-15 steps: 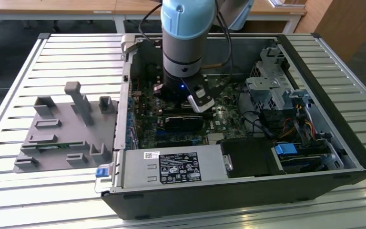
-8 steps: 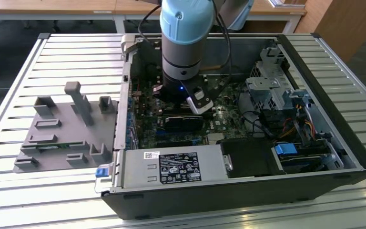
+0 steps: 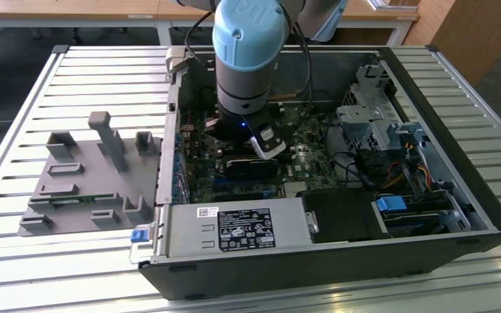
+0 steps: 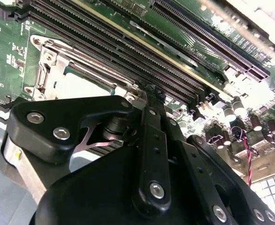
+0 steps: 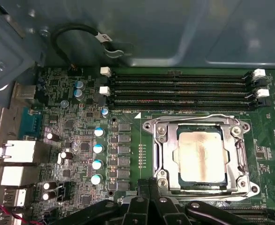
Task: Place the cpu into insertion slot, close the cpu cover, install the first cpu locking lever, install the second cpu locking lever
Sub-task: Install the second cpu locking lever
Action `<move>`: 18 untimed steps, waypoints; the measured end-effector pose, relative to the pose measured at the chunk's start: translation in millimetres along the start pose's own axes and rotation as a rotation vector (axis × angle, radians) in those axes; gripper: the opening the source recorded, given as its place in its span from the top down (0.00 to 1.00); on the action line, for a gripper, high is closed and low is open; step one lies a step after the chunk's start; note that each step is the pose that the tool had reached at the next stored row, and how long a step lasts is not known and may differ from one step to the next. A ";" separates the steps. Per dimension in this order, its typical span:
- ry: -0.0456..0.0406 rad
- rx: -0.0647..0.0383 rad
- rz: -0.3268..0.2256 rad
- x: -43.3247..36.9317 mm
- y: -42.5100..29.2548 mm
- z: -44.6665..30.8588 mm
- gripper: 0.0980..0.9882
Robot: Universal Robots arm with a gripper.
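The cpu [image 5: 202, 156] lies with its silver top up in the insertion slot [image 5: 151, 126] on the green board. The cpu cover [image 5: 168, 154], a silver frame, is folded down around it. Thin wire levers lie flat along two sides of the frame. My gripper [image 5: 149, 185] stands just off one edge of the socket with its black fingers together and nothing visibly between them. In the second wrist view the gripper [image 4: 151, 91] tip sits beside the cpu [image 4: 81, 86] and cover [image 4: 48, 70]. In the exterior view the arm reaches down into the open computer case, with the gripper [image 3: 270, 150] low over the board.
Long black memory slots [image 5: 179, 89] run beside the socket, with the case wall [image 5: 175, 28] behind. Blue-topped capacitors [image 5: 97, 150] stand on the board. In the exterior view a silver labelled power-supply box [image 3: 242, 228] and a black block [image 3: 250, 168] sit close to the arm. A grey fixture [image 3: 85, 176] lies outside the case.
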State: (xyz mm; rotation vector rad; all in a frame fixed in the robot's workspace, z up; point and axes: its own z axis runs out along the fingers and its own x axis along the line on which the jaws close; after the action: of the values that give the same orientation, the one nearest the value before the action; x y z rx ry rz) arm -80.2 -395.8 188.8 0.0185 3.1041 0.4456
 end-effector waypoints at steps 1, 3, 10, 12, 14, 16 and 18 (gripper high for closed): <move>-0.0001 0.000 0.000 0.0 0.0 0.0 0.99; -0.0004 0.001 0.000 0.0 0.1 -0.3 0.99; -0.0003 0.007 0.000 0.0 0.8 -2.7 0.99; -0.0003 0.007 0.000 0.0 1.2 -4.3 0.99; -0.0003 0.007 0.000 0.0 2.1 -7.1 0.99; -0.0003 0.007 0.000 0.0 3.1 -10.5 0.99; -0.0002 0.007 0.000 0.0 4.3 -14.7 0.99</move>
State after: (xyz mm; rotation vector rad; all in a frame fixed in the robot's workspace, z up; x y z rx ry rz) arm -80.2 -395.8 204.2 0.0185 3.1055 0.4344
